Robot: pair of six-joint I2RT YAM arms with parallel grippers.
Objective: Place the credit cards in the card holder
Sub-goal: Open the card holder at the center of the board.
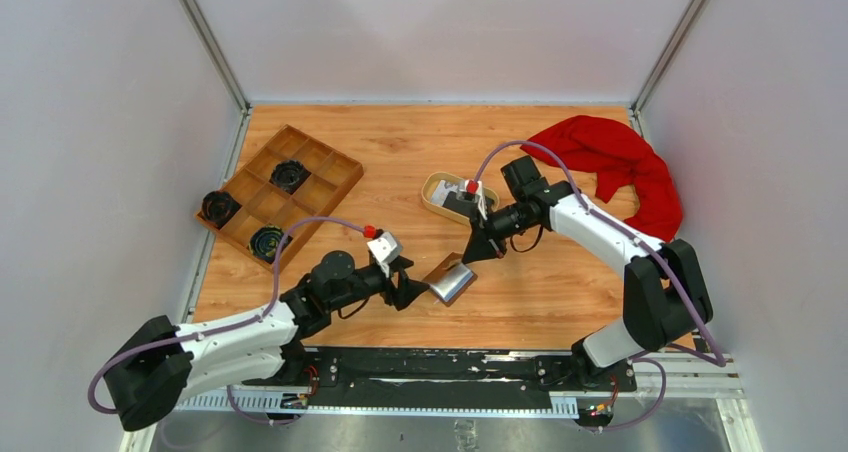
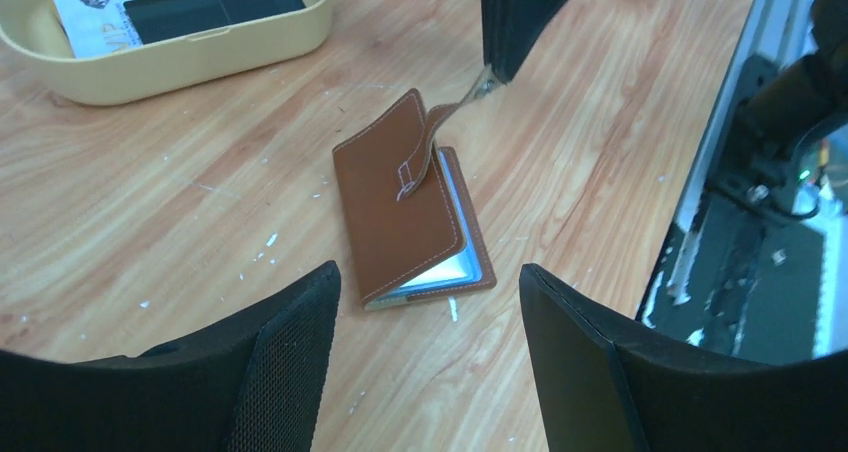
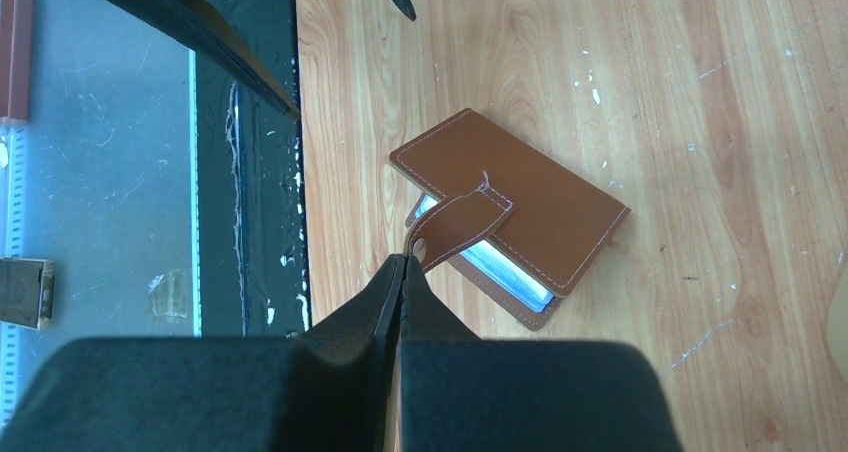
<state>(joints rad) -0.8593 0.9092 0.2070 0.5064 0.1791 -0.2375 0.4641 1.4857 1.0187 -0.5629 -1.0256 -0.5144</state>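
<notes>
The right pincer is clamped tight on the card holder strap; the left pincer gapes wide beside it, holding nothing.

Left arm stretched low from 7 o'clock toward centre, left gripper jaws spread wide (pointing toward 3 o'clock), right arm folded back from 4 o'clock, right gripper angled down, jaws pinched on the card holder strap
</notes>
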